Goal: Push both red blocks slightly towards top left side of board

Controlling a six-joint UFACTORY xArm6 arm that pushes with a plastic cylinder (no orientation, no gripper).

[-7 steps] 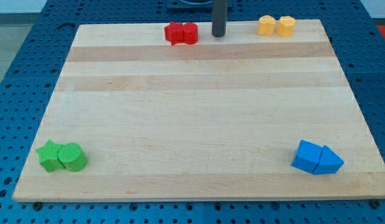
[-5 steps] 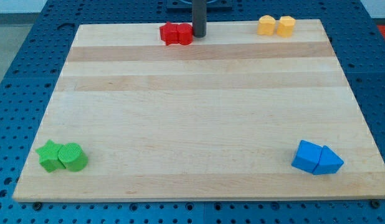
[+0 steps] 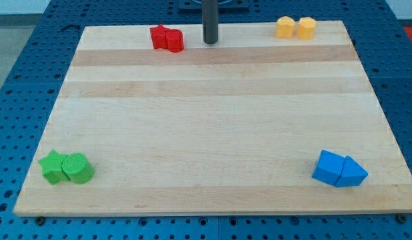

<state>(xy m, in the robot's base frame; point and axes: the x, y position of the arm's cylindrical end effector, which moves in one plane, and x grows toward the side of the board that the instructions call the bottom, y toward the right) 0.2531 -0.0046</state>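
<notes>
1. Tip (image 3: 210, 43) of my dark rod rests on the board near the view's top edge, a little left of centre. It touches no block; the rod is a plain straight bar with nothing to clamp, and it stands free.
2. The two red blocks lie to the view's left of my tip, apart from it with bare wood between. They touch each other as a pair: the left red block (image 3: 159, 37) has an irregular outline I cannot name, and the right red block (image 3: 174, 41) looks like a cylinder.
3. Both reds sit close to the board's top edge, left of its middle, well short of the top left corner.
4. To the view's right of my tip, near the top right corner, two yellow blocks touch: the left yellow block (image 3: 285, 27) and the right yellow block (image 3: 306, 28).
5. At the bottom left, a green star (image 3: 53, 167) touches a green cylinder (image 3: 78, 168).
6. At the bottom right, a blue cube (image 3: 329, 167) touches a blue triangular block (image 3: 353, 173).
7. The wooden board (image 3: 213, 120) lies on a blue perforated table (image 3: 19, 80).
</notes>
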